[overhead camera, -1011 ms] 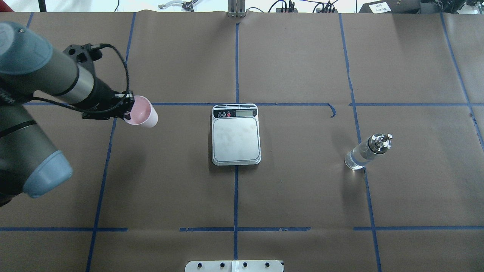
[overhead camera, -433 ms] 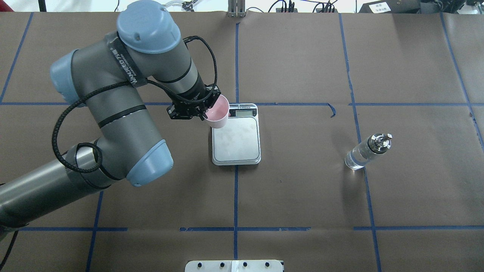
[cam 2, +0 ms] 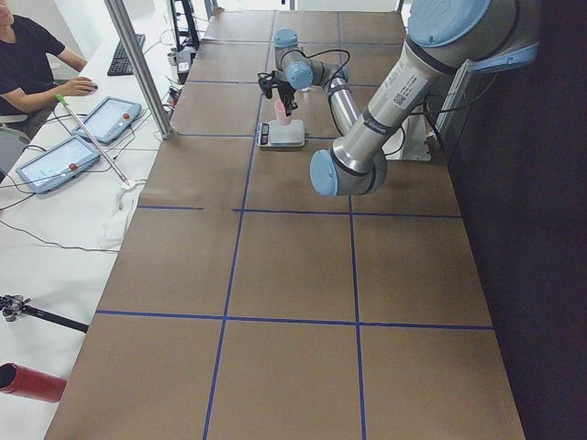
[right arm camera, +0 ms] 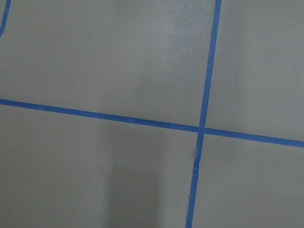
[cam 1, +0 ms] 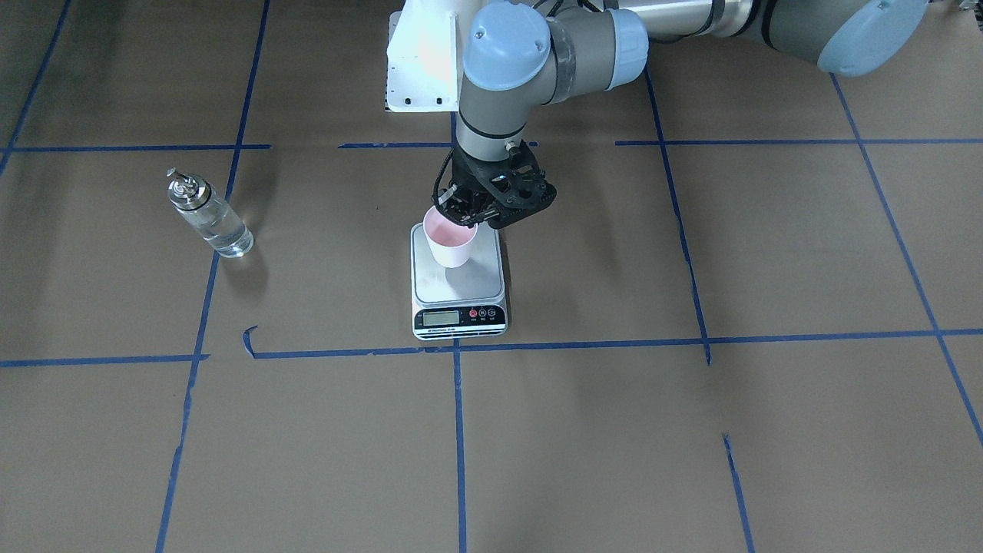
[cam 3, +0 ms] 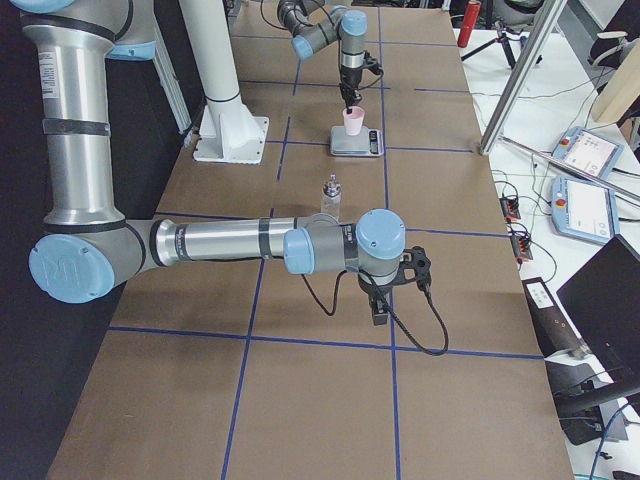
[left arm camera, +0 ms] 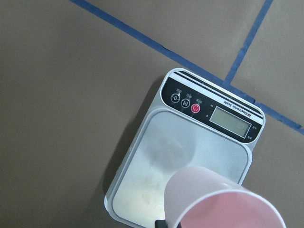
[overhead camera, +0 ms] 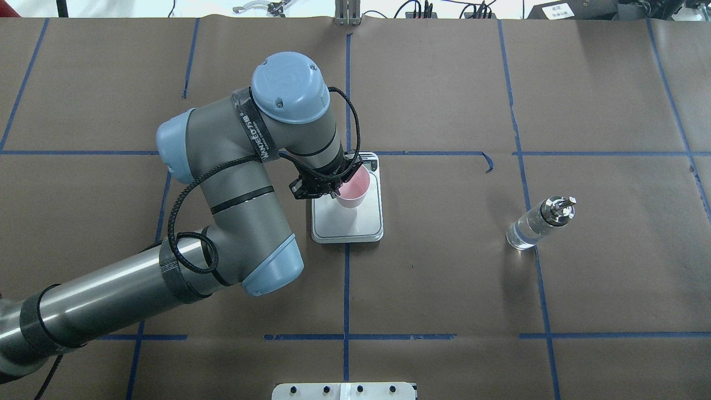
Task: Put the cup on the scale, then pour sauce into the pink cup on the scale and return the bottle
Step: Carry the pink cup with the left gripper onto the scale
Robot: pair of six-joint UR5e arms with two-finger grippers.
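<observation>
Grey tubing on left arm [overhead camera: 233,166], pale-blue joint caps [overhead camera: 289,89], silver tube toward shoulder, black straps. Black band [overhead camera: 256,133] with white lettering, black cable [overhead camera: 173,210] looped outside. Black skeletal left claw [cam 1: 461,216]. Same build on right arm [cam 3: 215,243]: silver tube, blue caps. White pedestal [cam 3: 225,110].

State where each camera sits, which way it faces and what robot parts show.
Front-facing: across the table, facing the robot, steeply down; left arm, left gripper holding the pale pink paper cup over the silver square scale.
Overhead: behind the robot, forward and down; left arm.
Exterior left: table end at robot's left; left arm.
Exterior right: opposite end; right arm near, left far.
Left wrist: down onto scale and cup; no arm.
Right wrist: down at taped table; no arm.
Front-facing and overhead share the clear glass bottle.
</observation>
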